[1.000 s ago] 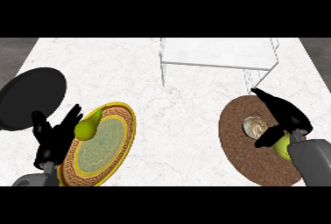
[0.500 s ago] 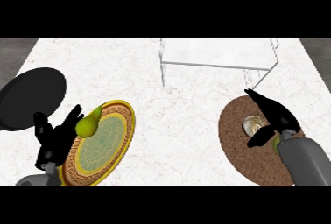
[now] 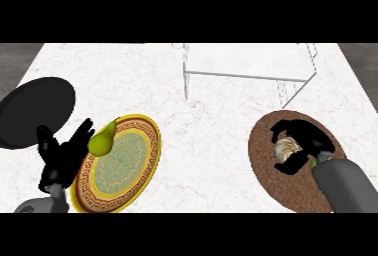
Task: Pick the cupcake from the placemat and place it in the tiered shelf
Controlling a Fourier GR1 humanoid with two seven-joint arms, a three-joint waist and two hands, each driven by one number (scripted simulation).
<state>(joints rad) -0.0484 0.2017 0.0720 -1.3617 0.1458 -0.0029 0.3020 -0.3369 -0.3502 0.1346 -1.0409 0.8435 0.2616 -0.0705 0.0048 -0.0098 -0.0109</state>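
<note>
White marble tabletop [image 3: 214, 130], cupcake [image 3: 287, 148] on brown round placemat [image 3: 273, 175], enclosed by curled right robot hand [image 3: 301, 145], wire tiered shelf [image 3: 247, 67] seen behind, pear [image 3: 101, 141] on patterned plate [image 3: 129, 172], left robot hand [image 3: 60, 157] spread open beside plate, black pan [image 3: 33, 110] at left.

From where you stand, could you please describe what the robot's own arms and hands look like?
Each forearm is a smooth, rounded grey cylinder ending in a black robot hand with slim jointed fingers and a thumb: the left robot hand and the right robot hand. No cables, sleeves or markings show.
</note>
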